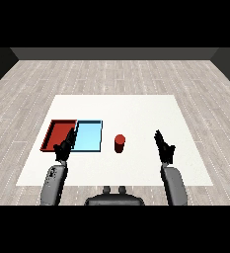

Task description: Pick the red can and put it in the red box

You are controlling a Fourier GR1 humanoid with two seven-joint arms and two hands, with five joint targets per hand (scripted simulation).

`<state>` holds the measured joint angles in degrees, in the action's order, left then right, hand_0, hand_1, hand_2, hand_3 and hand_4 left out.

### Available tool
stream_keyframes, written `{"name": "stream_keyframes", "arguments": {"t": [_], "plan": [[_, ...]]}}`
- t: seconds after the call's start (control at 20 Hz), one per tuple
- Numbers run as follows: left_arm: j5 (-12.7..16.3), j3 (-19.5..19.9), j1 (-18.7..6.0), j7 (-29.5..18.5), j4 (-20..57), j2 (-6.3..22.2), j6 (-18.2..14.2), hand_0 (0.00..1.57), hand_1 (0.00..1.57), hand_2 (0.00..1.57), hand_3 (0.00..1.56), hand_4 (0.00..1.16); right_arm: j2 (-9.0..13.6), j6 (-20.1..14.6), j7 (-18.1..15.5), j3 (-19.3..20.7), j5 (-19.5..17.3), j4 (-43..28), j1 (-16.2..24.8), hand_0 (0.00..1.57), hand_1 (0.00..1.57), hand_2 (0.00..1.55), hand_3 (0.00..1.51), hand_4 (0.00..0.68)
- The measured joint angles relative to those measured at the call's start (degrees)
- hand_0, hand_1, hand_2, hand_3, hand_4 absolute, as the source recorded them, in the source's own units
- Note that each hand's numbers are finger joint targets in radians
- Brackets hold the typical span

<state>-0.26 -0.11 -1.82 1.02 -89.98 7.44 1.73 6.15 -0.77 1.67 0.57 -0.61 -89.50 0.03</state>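
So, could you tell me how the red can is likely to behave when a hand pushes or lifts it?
The red can stands upright and looks taller than wide, so a push near its top would probably tip it. Once on its side, its round body would likely roll across the table. It looks rigid, so curled fingers should not deform it.

A white table [136,111] is set on a wood-plank floor. A red tray [55,129] and light blue tray [89,136] are placed side by side at left; a red can [119,144] stands upright just right.
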Motion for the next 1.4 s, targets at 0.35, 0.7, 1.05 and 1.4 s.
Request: {"name": "stream_keyframes", "arguments": {"t": [0.35,0.7,1.05,1.4], "plan": [[-0.30,0.87,-0.03,-2.77,-0.97,-2.52,-0.78,0.00,0.00,0.00,0.00,0.00,-1.90,0.52,-3.69,0.03,-0.05,-0.54,-0.68,0.00,0.00,0.00,0.00,0.000],[1.38,1.45,0.26,-18.49,-2.53,-5.28,-0.38,0.00,0.00,0.00,0.00,0.00,-3.54,1.95,-15.98,0.32,1.51,-1.68,-0.97,0.00,0.00,0.00,0.00,0.000],[2.48,2.30,1.87,-24.72,-1.11,-5.26,1.23,0.00,0.00,0.00,0.00,0.00,-3.06,4.54,-21.43,1.18,2.60,0.16,0.45,0.00,0.00,0.00,0.00,0.000],[3.49,2.74,0.59,-25.28,-0.17,-5.32,1.84,0.00,0.00,0.00,0.00,0.00,-4.21,4.30,-20.37,0.24,2.41,2.11,-1.87,0.00,0.00,0.00,0.00,0.000]]}}
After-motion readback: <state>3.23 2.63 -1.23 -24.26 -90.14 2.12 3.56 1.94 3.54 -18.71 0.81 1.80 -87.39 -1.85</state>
